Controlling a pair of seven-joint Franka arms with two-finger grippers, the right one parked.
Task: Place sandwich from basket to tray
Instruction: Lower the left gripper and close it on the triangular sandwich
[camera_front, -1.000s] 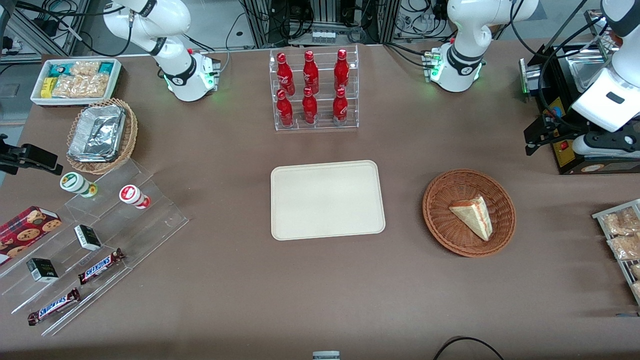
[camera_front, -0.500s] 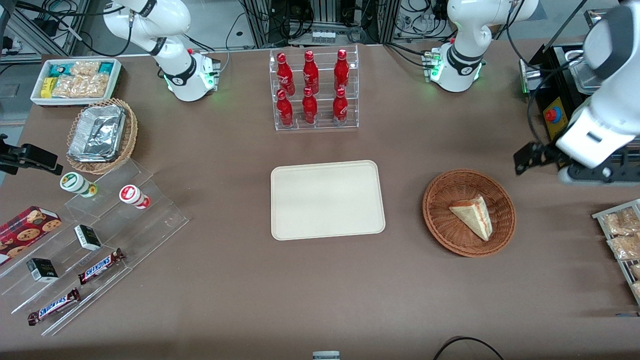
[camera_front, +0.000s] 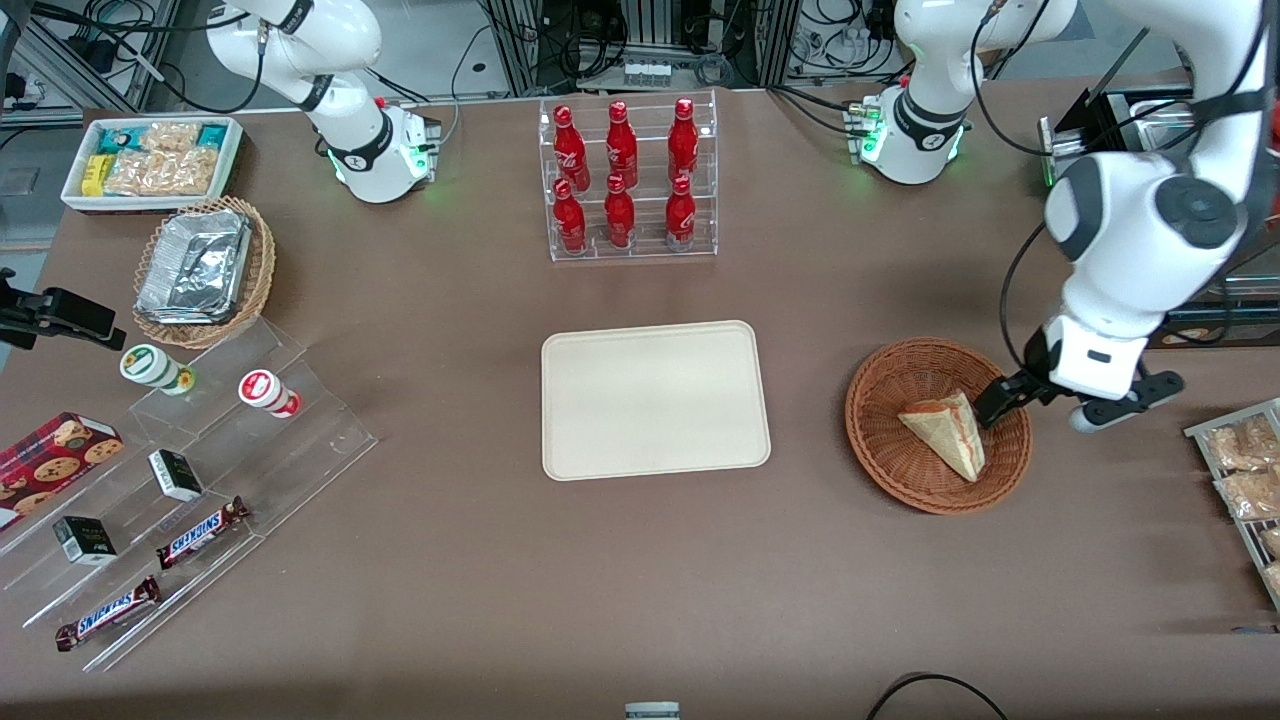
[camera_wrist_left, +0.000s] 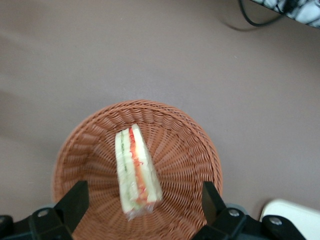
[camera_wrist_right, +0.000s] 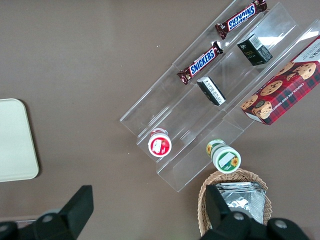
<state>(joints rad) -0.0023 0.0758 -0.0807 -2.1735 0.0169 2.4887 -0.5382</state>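
The sandwich (camera_front: 947, 432), a pale wedge with red and green filling, lies in the round reddish-brown wicker basket (camera_front: 890, 455). The cream tray (camera_front: 655, 398) sits flat beside the basket, toward the parked arm's end. My gripper (camera_front: 1105, 398) hangs above the basket's rim on the working arm's end, well above the table. In the left wrist view the gripper (camera_wrist_left: 144, 200) is open, and its two black fingers (camera_wrist_left: 75, 200) stand wide either side of the sandwich (camera_wrist_left: 136, 170) in the basket (camera_wrist_left: 190, 145) far below. A corner of the tray (camera_wrist_left: 295, 215) shows there too.
A clear rack of red bottles (camera_front: 625, 180) stands farther from the front camera than the tray. A black machine (camera_front: 1130, 180) and a wire rack of snack packets (camera_front: 1245, 480) sit at the working arm's end. Clear stepped shelves with candy bars (camera_front: 200, 535) lie toward the parked arm's end.
My arm has come down and now hangs by the basket's rim. Sandwich, basket and tray have not moved.
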